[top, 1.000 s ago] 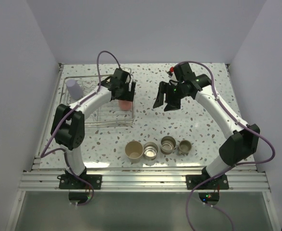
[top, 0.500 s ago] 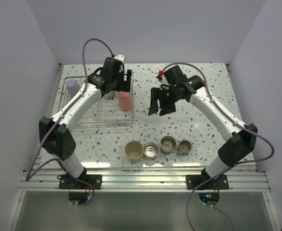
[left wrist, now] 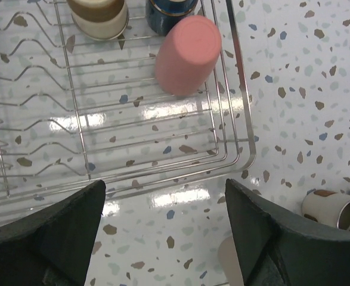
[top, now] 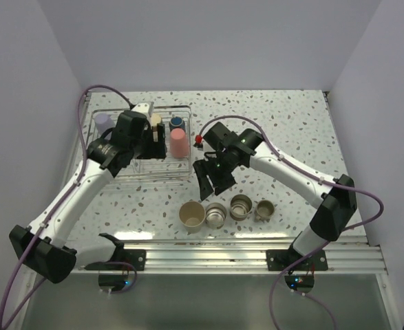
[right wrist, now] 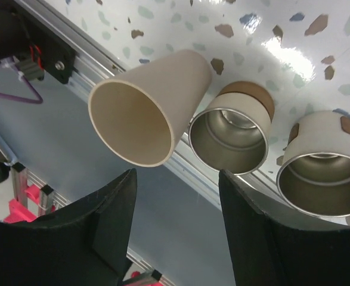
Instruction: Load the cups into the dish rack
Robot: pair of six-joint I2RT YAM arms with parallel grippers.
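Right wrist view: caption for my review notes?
Open right gripper hovers over the beige cup and neighbouring steel cup.

The silver wire dish rack (top: 153, 169) holds four cups: a lavender tumbler (top: 104, 123) in its far left corner, a pink tumbler (left wrist: 186, 53) mouth-down by its right wall, and a dark mug (left wrist: 169, 9) and an olive-tan mug (left wrist: 100, 15) just behind it. Outside, off the rack's near right corner, a beige tumbler (top: 192, 214) and three steel cups (top: 241, 205) stand mouth-up in a row.

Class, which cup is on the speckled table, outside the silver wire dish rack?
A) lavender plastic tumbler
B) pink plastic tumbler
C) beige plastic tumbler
C: the beige plastic tumbler sits on the speckled table; the pink plastic tumbler and lavender plastic tumbler stand inside the silver wire dish rack.
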